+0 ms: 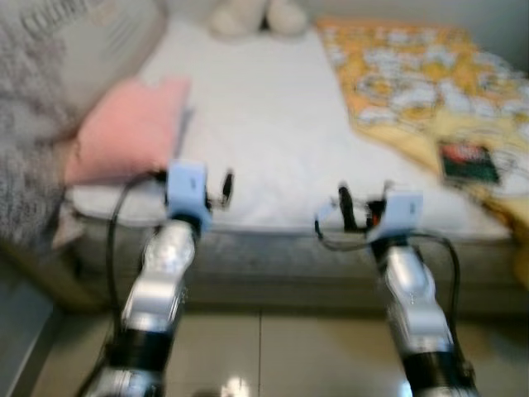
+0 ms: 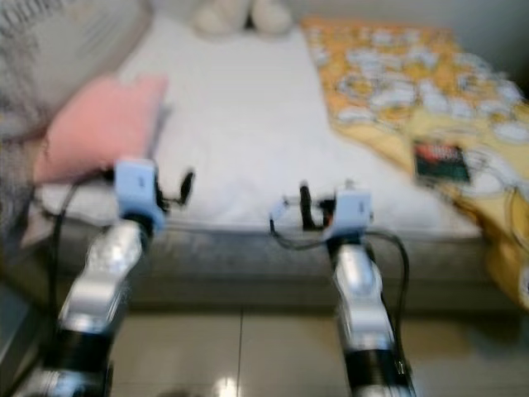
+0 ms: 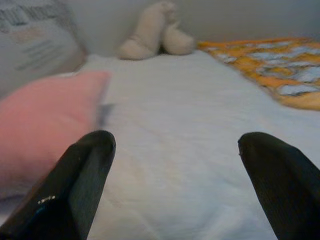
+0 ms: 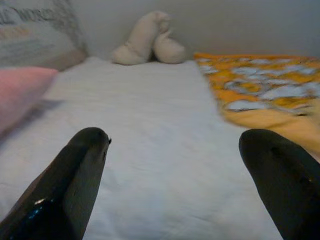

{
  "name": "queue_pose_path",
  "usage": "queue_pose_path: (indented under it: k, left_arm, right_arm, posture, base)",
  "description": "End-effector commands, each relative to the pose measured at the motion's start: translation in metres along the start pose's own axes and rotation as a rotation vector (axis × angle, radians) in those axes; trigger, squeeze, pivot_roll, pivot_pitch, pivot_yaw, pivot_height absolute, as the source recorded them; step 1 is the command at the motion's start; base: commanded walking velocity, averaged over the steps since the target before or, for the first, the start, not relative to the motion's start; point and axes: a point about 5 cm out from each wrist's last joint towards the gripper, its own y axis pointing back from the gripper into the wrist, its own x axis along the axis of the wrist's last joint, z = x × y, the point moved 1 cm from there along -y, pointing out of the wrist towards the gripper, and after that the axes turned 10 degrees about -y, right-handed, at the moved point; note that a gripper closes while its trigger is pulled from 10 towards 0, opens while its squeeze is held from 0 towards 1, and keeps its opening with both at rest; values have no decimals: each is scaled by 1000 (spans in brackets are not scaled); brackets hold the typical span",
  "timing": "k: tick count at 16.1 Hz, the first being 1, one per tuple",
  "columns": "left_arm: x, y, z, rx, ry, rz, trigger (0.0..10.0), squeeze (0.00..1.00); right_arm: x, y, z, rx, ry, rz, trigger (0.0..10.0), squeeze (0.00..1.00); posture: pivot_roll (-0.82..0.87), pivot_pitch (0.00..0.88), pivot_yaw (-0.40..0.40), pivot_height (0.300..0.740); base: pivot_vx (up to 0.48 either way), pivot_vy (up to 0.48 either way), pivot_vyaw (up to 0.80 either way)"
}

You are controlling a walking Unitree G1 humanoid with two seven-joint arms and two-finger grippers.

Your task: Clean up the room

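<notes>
A: Near end first. Where are the arms?

B: Both up at the foot edge of the bed [image 1: 273, 149]. Left end effector [image 1: 216, 188] and right end effector [image 1: 354, 208] hover just over the mattress edge, fingers spread wide in the wrist views, nothing held in either.

A: What's there to tidy?

B: My guess, since the task names nothing: the pink pillow [image 1: 128, 128] on the robot's left, lying skewed near the corner of the white sheet. On the right a yellow patterned blanket [image 1: 430, 83] is spread mostly flat along that side w/ a dark flat thing [image 1: 469, 161], maybe a book or box, too blurred to tell.

A: How'd the pillow handle?

B: Prob. soft, light, squashy. Pinch a corner or edge seam; a grip mid-face would likely just slip off the fabric. Blanket is limp, would drag and trail, so take a hem.

A: Anything in the way?

B: A grey knit throw or cushion [image 1: 29, 124] sits against the pillow's left. Farther back, a printed pillow [image 3: 35, 45], then a beige plush toy [image 4: 150, 40] at the wall. Mid-bed is bare sheet.
</notes>
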Motion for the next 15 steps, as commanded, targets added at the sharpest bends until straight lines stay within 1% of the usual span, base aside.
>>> queue_pose_path:
  k: [1, 2, 3, 4, 5, 6, 9, 10, 12, 14, 15]
  left_arm:
    - [7, -3, 2, 5, 16, 24, 10000, 0]
    - [8, -4, 1, 13, 33, 21, 10000, 0]
    - [8, -4, 1, 17, 53, 14, 10000, 0]
    - [8, -4, 0, 18, 58, 14, 10000, 0]
    - [8, -5, -1, 19, 42, 18, 10000, 0]
    - [9, -5, -1, 16, 30, 26, 10000, 1000]
    - [11, -7, -1, 6, 23, 34, 10000, 1000]
    - [11, -8, -2, 15, 22, 31, 10000, 1000]
    - [7, -9, -8, 60, 47, -2, 10000, 1000]
    - [-4, -9, -16, 112, 104, -71, 10000, 1000]
    - [-8, -9, -17, 115, 116, -93, 10000, 1000]
  right_arm:
    - [3, 0, 4, -3, 23, 11, 10000, 0]
    - [3, 0, 4, -2, 23, 11, 10000, 0]
    - [3, 0, 4, -1, 22, 11, 10000, 0]
    - [3, 0, 4, 1, 21, 11, 10000, 0]
    - [3, 0, 4, 0, 22, 11, 10000, 0]
    - [2, 0, 5, -2, 23, 9, 10000, 0]
    - [4, -2, 8, -35, 7, 16, 10000, 0]
    - [3, -2, 11, -56, -14, 14, 10000, 1000]
    - [7, -3, 13, -66, -24, 30, 10000, 1000]
    - [9, -4, 17, -87, -83, 48, 10000, 1000]
    - [10, -5, 18, -95, -117, 50, 10000, 1000]
  posture:
    - [-1, 0, 0, 740]
    - [-1, 0, -1, 740]
    - [-1, 0, -1, 740]
    - [1, 0, -2, 740]
    - [1, 0, -3, 740]
    - [3, 0, -4, 740]
    - [3, 0, -4, 740]
    - [2, 0, -4, 740]
    - [-1, 0, -3, 740]
    - [-1, 0, -1, 740]
    - [-2, 0, -3, 740]
  base:
    - [461, 0, 0]
    - [330, 349, 0]
    - [0, 472, 0]
    - [0, 480, 0]
    - [0, 480, 0]
    - [0, 480, 0]
    - [0, 0, 0]
    - [0, 0, 0]
    - [0, 0, 0]
    - [0, 0, 0]
    - [0, 0, 0]
